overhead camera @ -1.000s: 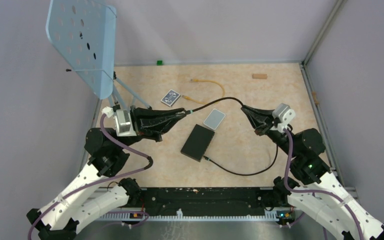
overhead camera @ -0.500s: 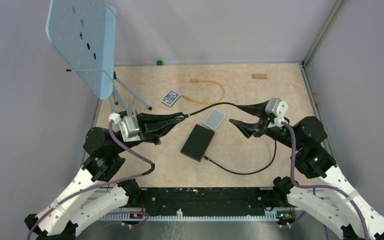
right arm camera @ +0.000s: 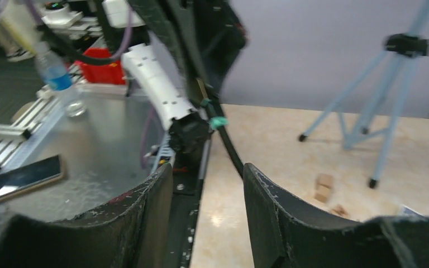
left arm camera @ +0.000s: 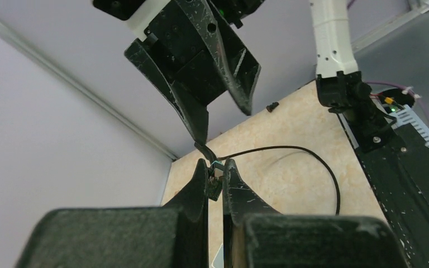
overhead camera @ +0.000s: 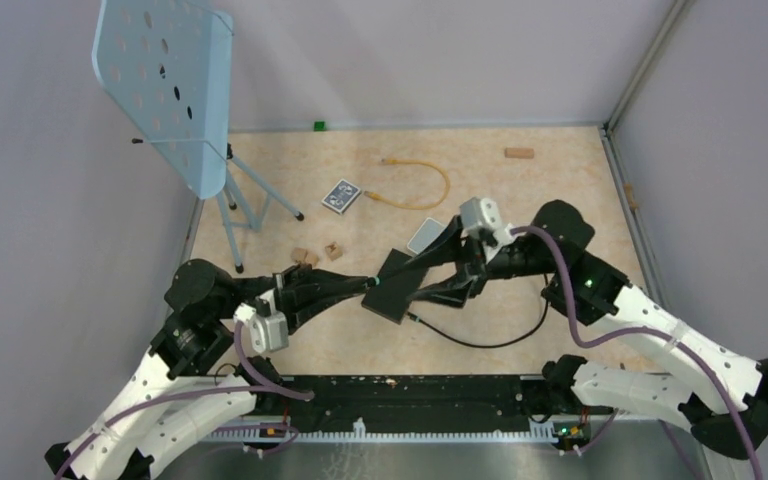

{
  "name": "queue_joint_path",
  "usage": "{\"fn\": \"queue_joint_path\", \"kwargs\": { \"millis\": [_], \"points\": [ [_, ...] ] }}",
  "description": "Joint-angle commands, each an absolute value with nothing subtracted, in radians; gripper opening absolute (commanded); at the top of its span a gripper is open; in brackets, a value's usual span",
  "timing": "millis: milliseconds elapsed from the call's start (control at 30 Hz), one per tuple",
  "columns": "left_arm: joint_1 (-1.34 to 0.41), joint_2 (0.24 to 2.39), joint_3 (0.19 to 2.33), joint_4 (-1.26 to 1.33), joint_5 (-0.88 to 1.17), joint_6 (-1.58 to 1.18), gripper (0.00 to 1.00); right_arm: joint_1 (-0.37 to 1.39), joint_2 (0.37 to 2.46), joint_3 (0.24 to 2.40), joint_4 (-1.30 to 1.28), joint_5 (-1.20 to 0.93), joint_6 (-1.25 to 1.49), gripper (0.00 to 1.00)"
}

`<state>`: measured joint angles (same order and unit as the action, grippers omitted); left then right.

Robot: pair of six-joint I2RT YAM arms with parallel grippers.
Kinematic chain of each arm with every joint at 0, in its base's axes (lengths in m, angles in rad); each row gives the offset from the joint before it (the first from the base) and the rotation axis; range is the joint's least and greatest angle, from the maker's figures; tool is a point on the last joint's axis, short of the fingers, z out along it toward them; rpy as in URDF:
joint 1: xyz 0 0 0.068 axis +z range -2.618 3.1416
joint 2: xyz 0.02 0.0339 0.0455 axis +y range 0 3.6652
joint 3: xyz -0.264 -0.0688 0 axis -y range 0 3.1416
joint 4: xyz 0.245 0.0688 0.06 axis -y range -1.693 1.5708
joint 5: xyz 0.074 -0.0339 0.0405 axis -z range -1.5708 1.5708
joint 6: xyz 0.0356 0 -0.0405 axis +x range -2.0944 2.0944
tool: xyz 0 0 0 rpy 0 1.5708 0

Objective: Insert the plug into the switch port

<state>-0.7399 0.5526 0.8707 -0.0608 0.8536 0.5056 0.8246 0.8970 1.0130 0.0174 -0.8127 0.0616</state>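
- Lying under everything is the tan table [overhead camera: 560, 200], with grey walls around it.
- A big blue board full of holes [overhead camera: 165, 85] stands on thin legs at the far left.
- Both black-tipped arms reach in and meet near the middle of the table.
- The right gripper [right arm camera: 208, 170] has its fingers spread wide and is not squeezing anything. From above, it hangs over the black box [overhead camera: 390, 300].
- The left gripper [left arm camera: 217, 177] is squeezed tight on the plug [left arm camera: 217, 181]. It holds the plug by the box's left corner, just beside the right gripper's tips.
- The black box lies flat near the middle of the table. The switch port is in one of its thin edges, but the arms hide it and I cannot make it out.
- A black cable [left arm camera: 290, 148] runs from the plug, loops over the table to the right, and comes back to the near edge of the box.
- A yellow cable [overhead camera: 430, 180] curls on the far side of the table.
- A pale grey card [overhead camera: 422, 240] peeks out beside the box, partly under the right arm.
- A dark playing card [overhead camera: 341, 195] lies farther back, to the left.
- Two small wooden blocks [overhead camera: 305, 257] sit left of the box.
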Motion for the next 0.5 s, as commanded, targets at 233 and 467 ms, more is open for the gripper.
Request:
{"fn": "queue_joint_path", "kwargs": {
  "millis": [233, 467],
  "points": [
    [-0.739, 0.534, 0.917, -0.246, 1.060, 0.734, 0.00, 1.084, 1.003, 1.098, 0.035, -0.678, -0.107, 0.49],
    [-0.739, 0.537, 0.928, -0.297, 1.119, 0.755, 0.00, 1.087, 1.041, 1.115, -0.020, -0.661, -0.134, 0.46]
  ]
}}
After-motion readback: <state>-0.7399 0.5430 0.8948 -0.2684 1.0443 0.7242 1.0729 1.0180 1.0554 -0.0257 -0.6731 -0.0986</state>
